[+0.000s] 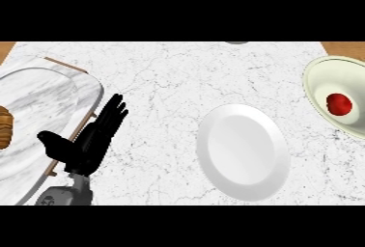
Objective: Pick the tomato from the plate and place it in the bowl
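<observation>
A red tomato (340, 104) lies inside the pale cream bowl (319, 82) at the right edge of the head view. The white plate (242, 151) sits in the middle of the marble counter with nothing on it. My left hand (89, 140) rests at the lower left, fingers straight and pointing up, thumb spread to the left, holding nothing. It is far from both plate and bowl. My right hand does not show.
A marble-patterned tray (43, 91) with a wooden rim lies at the left, partly under my left hand. A brown ridged object (5, 128) sits at its left edge. A grey thing (236, 42) peeks in at the top.
</observation>
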